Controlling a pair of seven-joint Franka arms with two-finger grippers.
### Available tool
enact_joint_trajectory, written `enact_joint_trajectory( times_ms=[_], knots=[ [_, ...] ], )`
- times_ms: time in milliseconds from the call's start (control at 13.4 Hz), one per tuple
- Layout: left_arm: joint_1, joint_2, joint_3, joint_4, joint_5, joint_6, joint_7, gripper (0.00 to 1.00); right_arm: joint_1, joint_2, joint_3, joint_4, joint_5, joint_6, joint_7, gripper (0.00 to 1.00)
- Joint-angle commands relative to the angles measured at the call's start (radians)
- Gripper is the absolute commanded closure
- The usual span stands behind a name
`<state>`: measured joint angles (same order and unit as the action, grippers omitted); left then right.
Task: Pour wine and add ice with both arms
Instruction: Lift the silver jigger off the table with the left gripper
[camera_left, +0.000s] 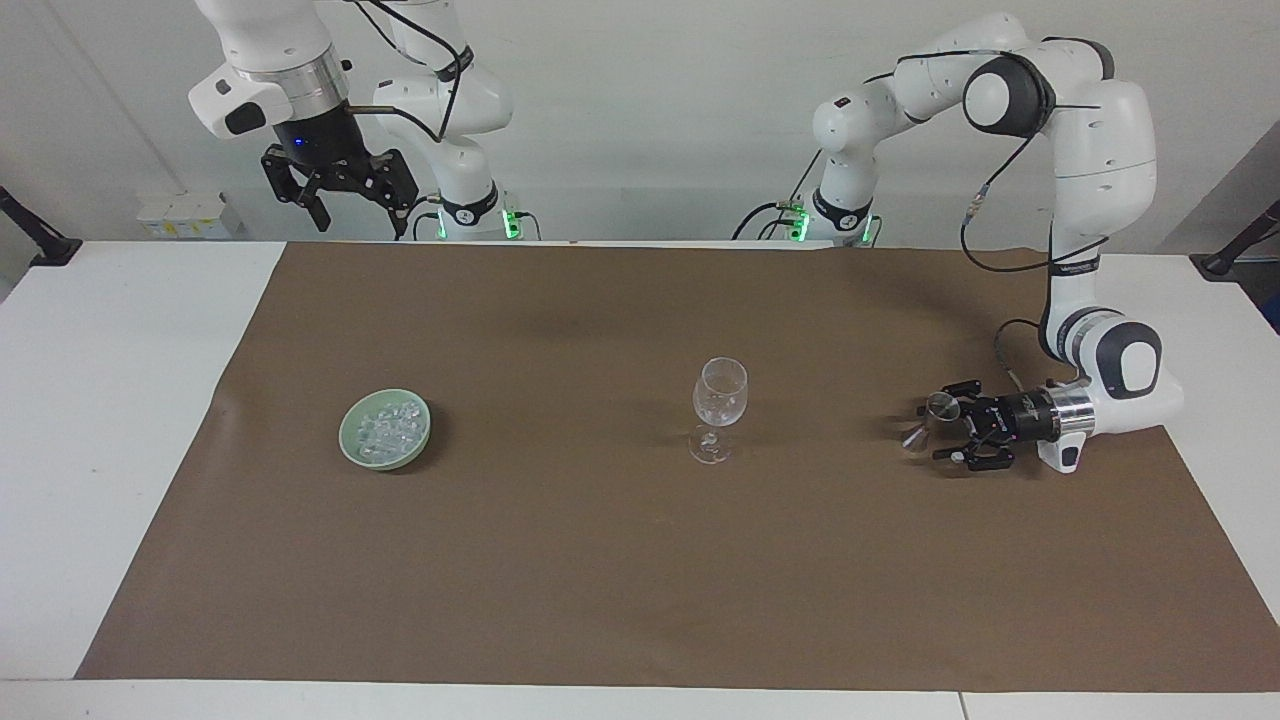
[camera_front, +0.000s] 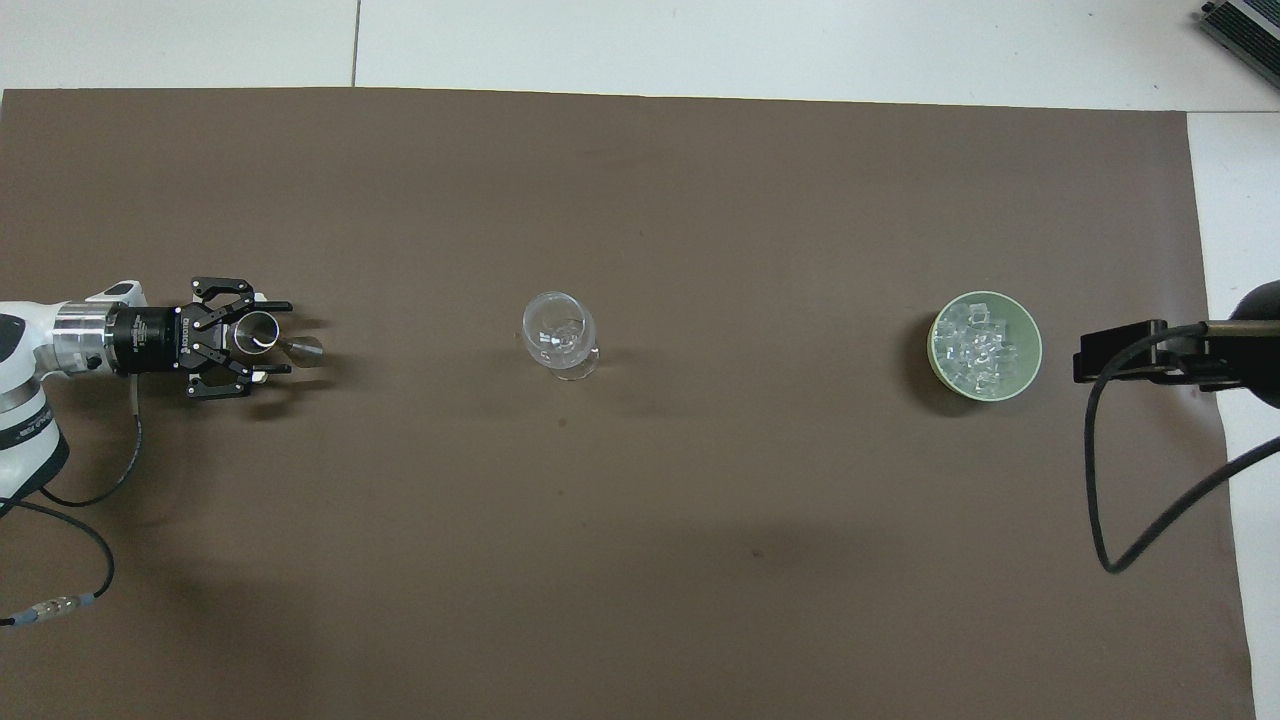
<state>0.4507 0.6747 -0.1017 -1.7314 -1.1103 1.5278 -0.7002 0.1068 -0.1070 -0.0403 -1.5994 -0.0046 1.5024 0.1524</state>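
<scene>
Watch L gripper (camera_left: 940, 432): fingers apart around small metal jigger (camera_left: 934, 412), not yet clamped, so it may tip if they close off-centre; R gripper (camera_left: 340, 195) waits high w/ fingers apart, ice (camera_left: 389, 429) in green bowl (camera_left: 352, 445) toward right arm's end of table.

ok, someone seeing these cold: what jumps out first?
Probably the left gripper, lying low and sideways at the left arm's end of the brown mat, closing around a small metal jigger. Next, the clear stemmed glass standing alone mid-mat, and the pale green bowl heaped with ice toward the right arm's end. The right gripper waits high up, open.
</scene>
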Motion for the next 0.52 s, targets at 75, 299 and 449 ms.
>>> enact_joint_trajectory(
  times_ms=[75, 299, 449],
  knots=[
    [0.003, 0.006, 0.002, 0.015, -0.010, -0.028, 0.021, 0.24, -0.002, -0.011, -0.006, -0.008, 0.009, -0.013, -0.013, 0.00],
    [0.006, 0.006, 0.002, 0.015, -0.002, -0.028, 0.044, 0.25, -0.002, -0.011, -0.006, -0.008, 0.009, -0.013, -0.013, 0.00],
    [0.006, 0.008, 0.002, 0.015, 0.001, -0.028, 0.054, 0.25, -0.002, -0.011, -0.006, -0.008, 0.009, -0.013, -0.013, 0.00]
  ],
)
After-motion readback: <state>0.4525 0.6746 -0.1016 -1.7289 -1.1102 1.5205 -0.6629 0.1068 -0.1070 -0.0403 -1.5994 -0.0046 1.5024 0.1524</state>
